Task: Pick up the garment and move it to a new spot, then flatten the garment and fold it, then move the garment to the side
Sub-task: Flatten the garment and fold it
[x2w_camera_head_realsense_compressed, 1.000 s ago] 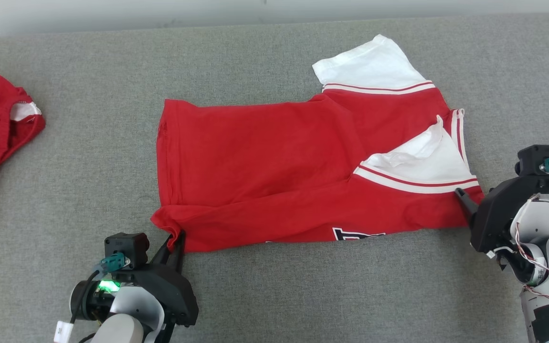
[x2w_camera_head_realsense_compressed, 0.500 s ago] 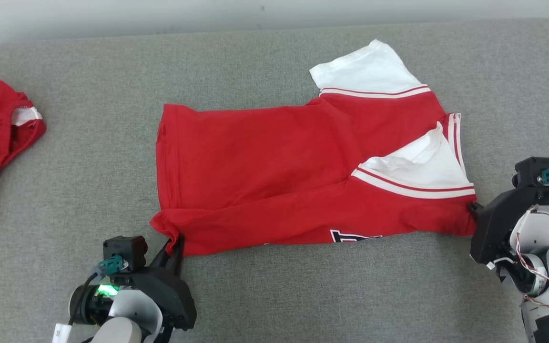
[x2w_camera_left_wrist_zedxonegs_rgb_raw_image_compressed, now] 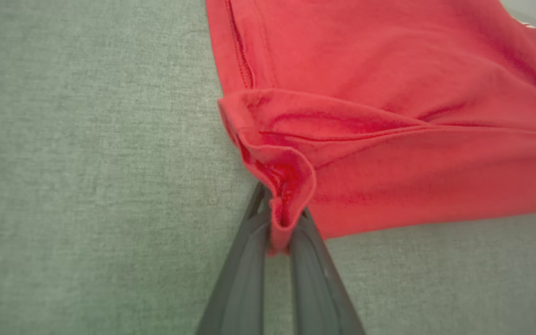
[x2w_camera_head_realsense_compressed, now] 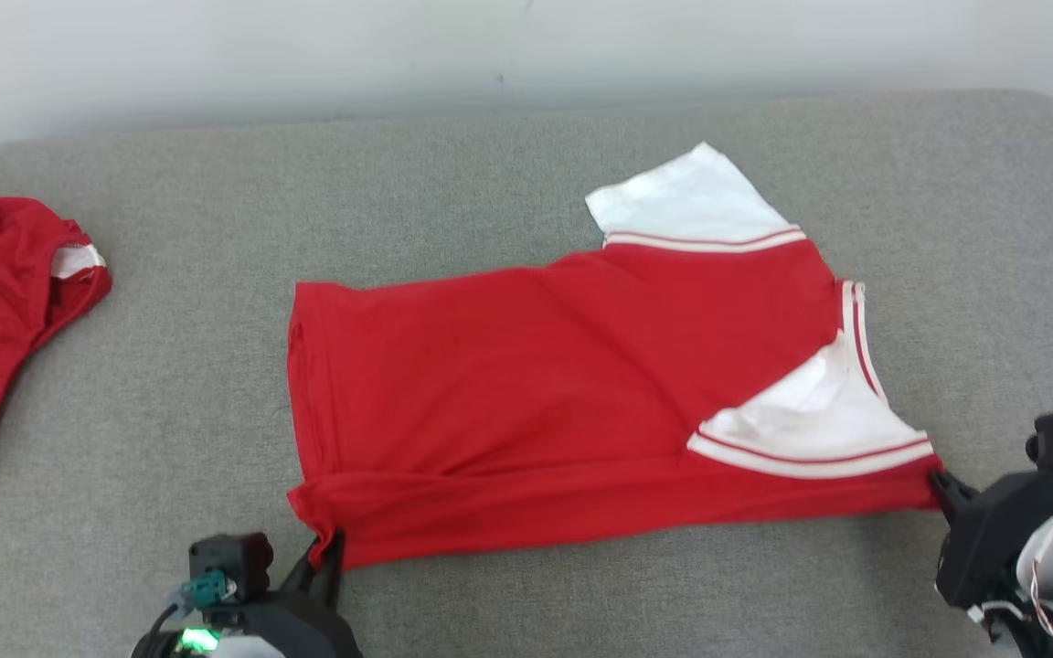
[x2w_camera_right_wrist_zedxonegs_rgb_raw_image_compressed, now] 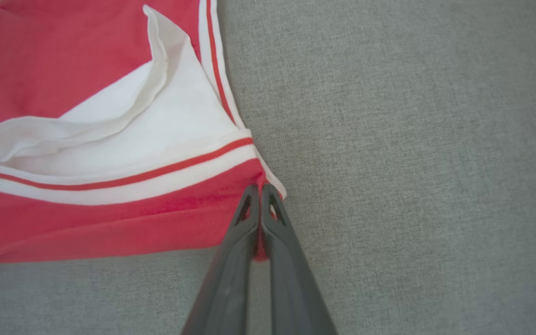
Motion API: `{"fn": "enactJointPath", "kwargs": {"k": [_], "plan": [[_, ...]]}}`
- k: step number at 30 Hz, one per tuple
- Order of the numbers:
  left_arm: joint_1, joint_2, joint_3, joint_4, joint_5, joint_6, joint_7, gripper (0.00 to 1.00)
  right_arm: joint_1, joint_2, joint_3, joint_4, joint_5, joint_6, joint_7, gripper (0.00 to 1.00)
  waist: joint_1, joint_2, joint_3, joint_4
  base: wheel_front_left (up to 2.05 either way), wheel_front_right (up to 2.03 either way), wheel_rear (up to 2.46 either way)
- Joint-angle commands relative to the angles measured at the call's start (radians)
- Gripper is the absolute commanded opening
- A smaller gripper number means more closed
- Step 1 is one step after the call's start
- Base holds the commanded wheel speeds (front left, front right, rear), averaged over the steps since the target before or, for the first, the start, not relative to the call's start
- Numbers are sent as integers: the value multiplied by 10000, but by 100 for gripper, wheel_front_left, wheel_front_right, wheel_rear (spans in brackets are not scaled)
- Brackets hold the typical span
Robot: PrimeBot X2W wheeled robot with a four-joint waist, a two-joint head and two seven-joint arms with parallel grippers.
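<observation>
The red garment (x2w_camera_head_realsense_compressed: pixel 536 393), a T-shirt with white sleeves, lies spread across the middle of the grey padded surface (x2w_camera_head_realsense_compressed: pixel 170 457), its near edge doubled over in a long fold. The left gripper (x2w_camera_head_realsense_compressed: pixel 330 548) is clenched on the bunched near-left corner. The right gripper (x2w_camera_head_realsense_compressed: pixel 940 477) is pinched tight on the near-right corner, just below the striped white sleeve (x2w_camera_head_realsense_compressed: pixel 810 420). Well apart, at the far left, sits another red garment (x2w_camera_head_realsense_compressed: pixel 5 302).
</observation>
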State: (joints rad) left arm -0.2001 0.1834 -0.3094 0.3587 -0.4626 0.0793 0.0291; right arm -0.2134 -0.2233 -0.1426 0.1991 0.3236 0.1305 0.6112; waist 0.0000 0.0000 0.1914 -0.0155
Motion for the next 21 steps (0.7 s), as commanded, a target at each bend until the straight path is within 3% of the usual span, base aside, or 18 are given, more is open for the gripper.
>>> {"fn": "enactJointPath", "kwargs": {"k": [1,12,13,14,21], "plan": [[248,108,18,-3,-26,67,-10,0,246,25,-122,-72,30,6,-30,0,0,0,-137,-25,0,0,0],[1399,290,-49,-774,-238,289,374,0,2096,792,-721,-1221,-85,6,352,0,0,0,-555,-45,0,0,0],[1501,310,-37,-841,-277,322,414,8,2197,868,-742,-1287,-70,6,375,0,0,0,-569,-49,0,0,0],[1620,370,2,-1023,-291,370,397,100,2321,967,-809,-1404,-32,6,328,100,0,0,-591,-48,0,0,0],[1607,655,242,-1568,-335,516,377,100,1905,852,-769,-1846,-128,6,269,100,0,0,-577,52,0,0,0]]}}
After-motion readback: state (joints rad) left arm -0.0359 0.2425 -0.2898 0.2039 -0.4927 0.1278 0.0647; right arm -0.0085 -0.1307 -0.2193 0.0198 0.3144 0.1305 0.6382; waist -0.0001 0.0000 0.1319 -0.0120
